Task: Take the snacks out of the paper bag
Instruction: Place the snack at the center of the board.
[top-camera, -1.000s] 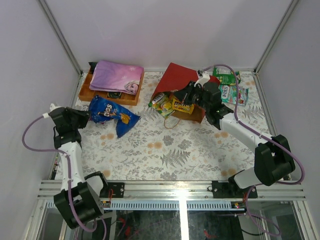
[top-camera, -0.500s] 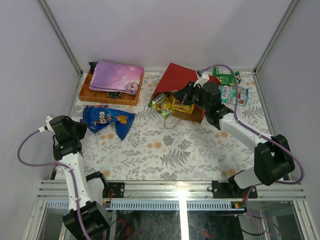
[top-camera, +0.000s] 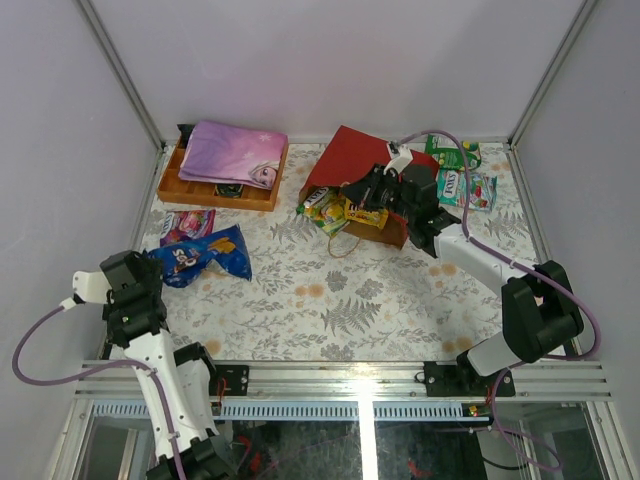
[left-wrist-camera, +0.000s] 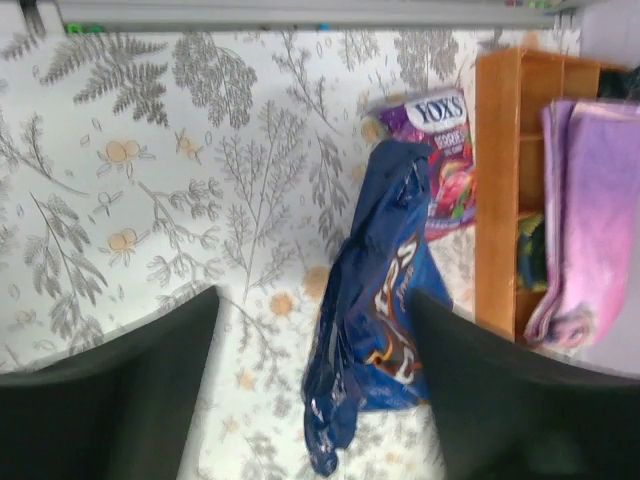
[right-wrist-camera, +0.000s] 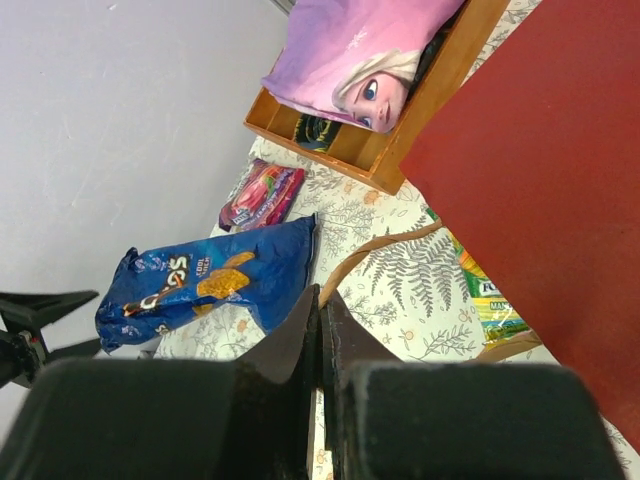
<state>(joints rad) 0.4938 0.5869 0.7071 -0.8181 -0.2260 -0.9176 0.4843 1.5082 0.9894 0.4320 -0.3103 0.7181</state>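
Surface: a table under a fern-and-flower printed cloth (top-camera: 330, 300), carrying everything listed below.
Left gripper (left-wrist-camera: 312, 300): at the near left of the surface; fingers stand apart and hold nothing, touching no packet.
Right gripper (right-wrist-camera: 320, 312): at the mouth of the paper bag, far of centre; fingers pressed together, the bag's twisted brown handle between them.
Paper bag: a red paper carrier bag with a brown kraft inside (top-camera: 345, 160), lying on its side at the far centre-right, mouth facing the near left.
Snacks at the mouth: a cluster of small yellow and green glossy packets (top-camera: 340, 212) sits at the opening, partly out on the surface. How far each reaches inside cannot be told.
Snack, large: a large blue glossy Doritos bag (top-camera: 200, 255) lies flat and crumpled on the left of the surface, well apart from the paper bag. In the left wrist view it lies ahead of the open fingers and between their lines.
Snack, purple: a purple glossy Fox's packet (top-camera: 185, 225) lies flat just far of the Doritos bag, its near end tucked under the blue bag's edge, close to the tray.
Snacks, far right: two green glossy packets (top-camera: 460, 170) lie on the surface right of the paper bag, partly hidden by the right arm.
Tray: an orange wooden tray (top-camera: 175, 185) at the far left, holding a pink-purple folded cloth (top-camera: 235, 152) that covers most of it.
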